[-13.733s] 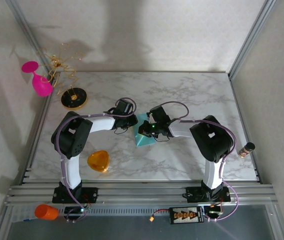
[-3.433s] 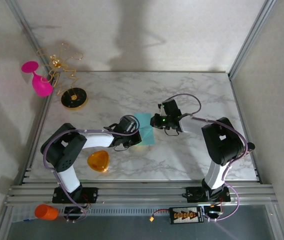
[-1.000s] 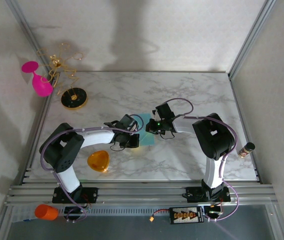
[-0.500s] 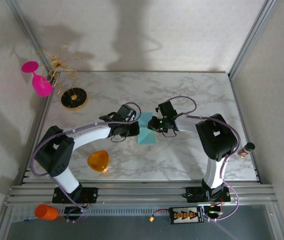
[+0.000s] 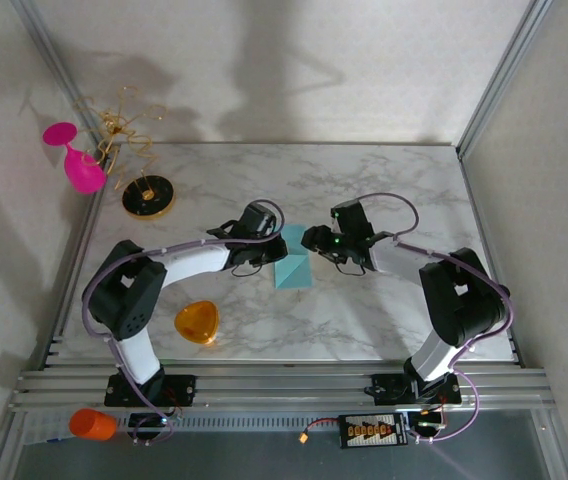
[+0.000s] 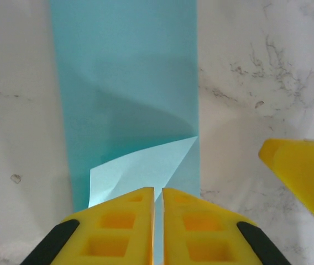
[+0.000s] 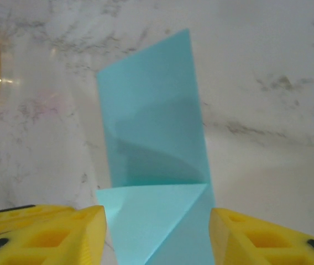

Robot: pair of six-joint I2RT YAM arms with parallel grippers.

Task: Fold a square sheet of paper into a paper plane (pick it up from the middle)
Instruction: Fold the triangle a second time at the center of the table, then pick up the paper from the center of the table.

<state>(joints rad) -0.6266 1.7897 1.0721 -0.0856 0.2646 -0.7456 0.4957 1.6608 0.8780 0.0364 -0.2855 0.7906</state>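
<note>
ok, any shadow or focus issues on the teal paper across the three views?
Top external: even light, soft broad shadows on the back wall, sheet small but sharp. Left wrist: dark shadow band across the sheet, creases readable, left gripper soft. Right wrist: similar shadow over it, right gripper blurred at the bottom edge.

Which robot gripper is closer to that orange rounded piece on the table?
Left. The left gripper is at the left side of the teal paper, toward the orange piece; the right gripper is across the paper, farther away.
</note>
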